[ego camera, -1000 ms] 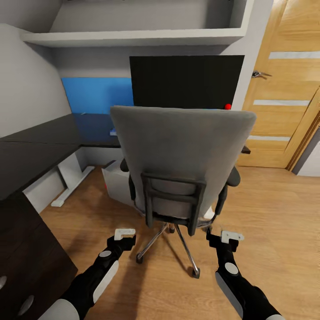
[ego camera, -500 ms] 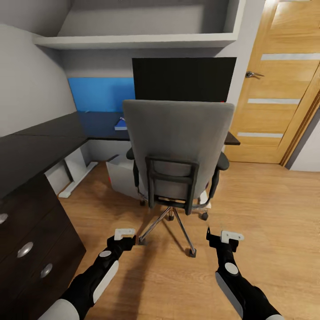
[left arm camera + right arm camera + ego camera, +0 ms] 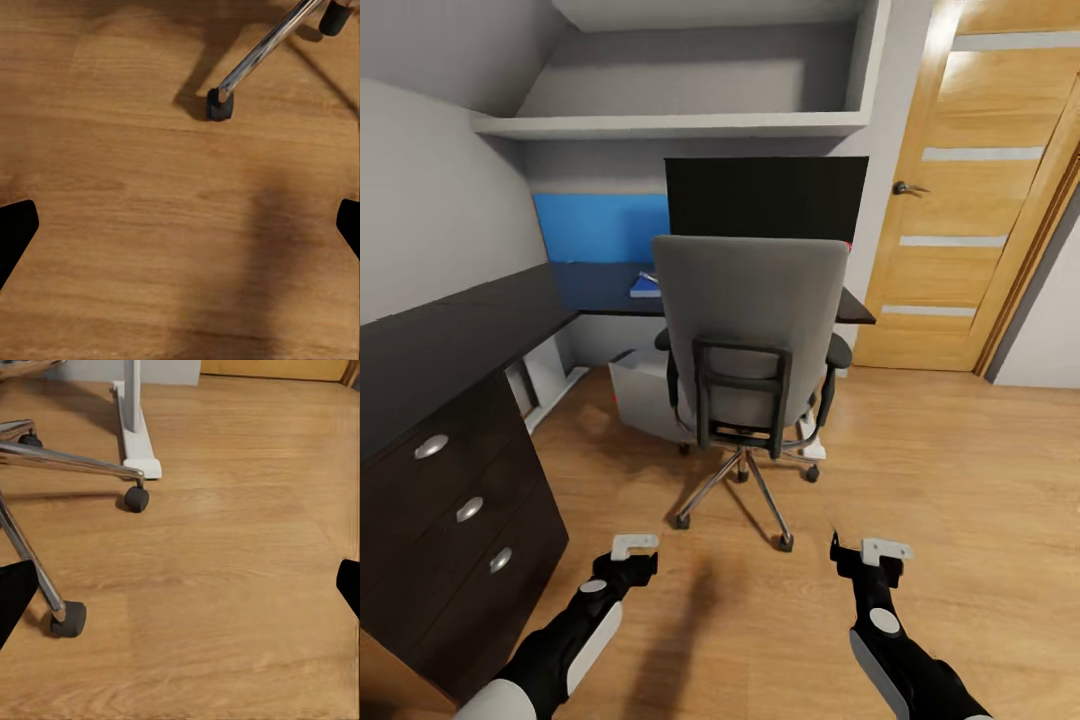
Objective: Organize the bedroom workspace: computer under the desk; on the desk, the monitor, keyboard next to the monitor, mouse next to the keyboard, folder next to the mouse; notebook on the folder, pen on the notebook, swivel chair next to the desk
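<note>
The wood plank floor (image 3: 960, 470) carries the swivel chair (image 3: 750, 340) at my twelve o'clock, its chrome star base on castors touching the boards, and the light grey computer (image 3: 640, 390) stands on the floor just beside it, under the desk (image 3: 450, 340). The desk's glossy black top runs from my nine o'clock round to twelve, carrying the monitor (image 3: 765, 195) and the blue folder (image 3: 644, 289) lying flat at eleven o'clock.

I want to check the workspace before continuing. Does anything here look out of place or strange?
Nothing looks damaged or spilled. The swivel chair stands upright in front of the desk, hiding part of the monitor. The computer sits under the desk.
</note>
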You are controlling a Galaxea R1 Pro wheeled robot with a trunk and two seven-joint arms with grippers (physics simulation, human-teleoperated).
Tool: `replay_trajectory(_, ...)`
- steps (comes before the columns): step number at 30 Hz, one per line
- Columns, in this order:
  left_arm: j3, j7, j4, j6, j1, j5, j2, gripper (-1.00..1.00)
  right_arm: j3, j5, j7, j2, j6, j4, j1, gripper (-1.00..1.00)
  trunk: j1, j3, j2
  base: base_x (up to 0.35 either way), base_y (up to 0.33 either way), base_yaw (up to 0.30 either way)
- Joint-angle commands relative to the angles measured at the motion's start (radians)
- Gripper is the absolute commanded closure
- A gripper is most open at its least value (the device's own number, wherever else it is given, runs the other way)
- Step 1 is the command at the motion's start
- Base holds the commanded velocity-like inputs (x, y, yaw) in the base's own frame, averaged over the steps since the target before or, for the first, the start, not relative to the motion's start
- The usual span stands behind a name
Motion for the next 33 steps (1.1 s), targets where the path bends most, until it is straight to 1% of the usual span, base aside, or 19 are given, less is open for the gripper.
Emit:
replay_trajectory(1, -0.007, 0.010, 0.023, 0.004, -0.001, 0.010, 0.001, -1.00, 0.008, -0.011, -0.007, -0.001, -0.013, 0.022, -0.001, -1.00, -0.005, 0.002, 0.007, -0.165, 0.000, 0.000)
replay_trajectory(4, -0.007, 0.009, 0.066, 0.004, -0.001, 0.012, -0.002, -1.00, 0.009, -0.012, -0.006, -0.001, -0.031, 0.076, 0.000, -1.00, -0.016, 0.012, 0.028, -0.107, 0.000, 0.000)
replay_trajectory(5, -0.007, 0.009, 0.096, 0.004, -0.001, 0.016, -0.005, -1.00, 0.010, -0.013, -0.004, 0.000, -0.052, 0.132, 0.000, -1.00, -0.020, 0.015, 0.035, -0.054, 0.000, 0.000)
replay_trajectory(8, -0.007, 0.009, 0.142, 0.004, -0.001, 0.031, -0.013, -1.00, 0.012, -0.014, 0.005, 0.004, -0.107, 0.246, 0.000, -1.00, -0.031, 0.024, 0.056, -0.035, 0.000, 0.000)
replay_trajectory(11, -0.007, 0.009, 0.193, 0.002, -0.001, 0.050, -0.021, -1.00, 0.014, -0.013, 0.023, 0.013, -0.190, 0.369, -0.001, -1.00, -0.043, 0.034, 0.077, -0.018, 0.000, 0.000)
replay_trajectory(14, -0.007, 0.009, 0.257, -0.001, -0.002, 0.063, -0.028, -1.00, 0.013, -0.013, 0.050, 0.027, -0.288, 0.482, -0.001, -1.00, -0.054, 0.043, 0.098, -0.009, 0.000, 0.000)
replay_trajectory(18, -0.007, 0.007, 0.371, -0.029, -0.002, 0.071, -0.035, -1.00, 0.011, -0.013, 0.092, 0.047, -0.402, 0.617, 0.000, -1.00, -0.070, 0.056, 0.126, -0.004, 0.000, 0.000)
replay_trajectory(19, -0.006, 0.001, 0.511, -0.121, -0.002, 0.074, -0.055, -1.00, 0.010, -0.015, 0.134, 0.057, -0.481, 0.709, 0.000, -1.00, -0.074, 0.059, 0.133, -0.001, 0.000, 0.000)
replay_trajectory(20, -0.006, 0.000, 0.544, -0.156, -0.002, 0.074, -0.060, -1.00, 0.010, -0.015, 0.144, 0.059, -0.497, 0.722, 0.001, -1.00, -0.077, 0.062, 0.140, 0.000, 0.000, 0.000)
replay_trajectory(21, -0.006, -0.002, 0.599, -0.232, -0.002, 0.074, -0.069, -1.00, 0.010, -0.015, 0.164, 0.065, -0.526, 0.741, 0.007, -1.00, -0.081, 0.065, 0.147, 0.000, 0.000, 0.000)
replay_trajectory(22, -0.006, -0.004, 0.637, -0.307, -0.002, 0.075, -0.076, -1.00, 0.010, -0.014, 0.181, 0.072, -0.547, 0.752, 0.018, -1.00, -0.085, 0.068, 0.154, 0.000, 0.000, 0.000)
replay_trajectory(24, -0.005, -0.005, 0.661, -0.367, -0.002, 0.075, -0.080, -1.00, 0.010, -0.014, 0.194, 0.081, -0.559, 0.760, 0.032, -1.00, -0.093, 0.074, 0.168, 0.000, 0.000, 0.000)
replay_trajectory(25, -0.005, -0.006, 0.702, -0.470, 0.013, 0.075, -0.093, -1.00, 0.010, -0.016, 0.218, 0.109, -0.579, 0.772, 0.062, -1.00, -0.097, 0.078, 0.175, 0.000, 0.000, 0.000)
replay_trajectory(26, -0.005, -0.006, 0.703, -0.472, 0.018, 0.075, -0.094, -1.00, 0.009, -0.016, 0.218, 0.109, -0.579, 0.772, 0.062, -1.00, -0.100, 0.081, 0.182, 0.000, 0.000, 0.000)
replay_trajectory(27, -0.005, -0.006, 0.704, -0.474, 0.035, 0.075, -0.095, -1.00, 0.006, -0.016, 0.217, 0.106, -0.577, 0.773, 0.064, -1.00, -0.104, 0.084, 0.189, 0.000, 0.000, 0.000)
replay_trajectory(30, -0.005, -0.006, 0.704, -0.467, 0.039, 0.075, -0.095, -1.00, 0.006, -0.016, 0.217, 0.107, -0.575, 0.773, 0.067, -1.00, -0.116, 0.093, 0.210, 0.000, 0.000, 0.000)
replay_trajectory(33, -0.006, -0.007, 0.704, -0.419, 0.040, 0.073, -0.095, -1.00, 0.007, -0.016, 0.219, 0.109, -0.575, 0.773, 0.069, -1.00, -0.127, 0.103, 0.231, 0.000, 0.000, 0.000)
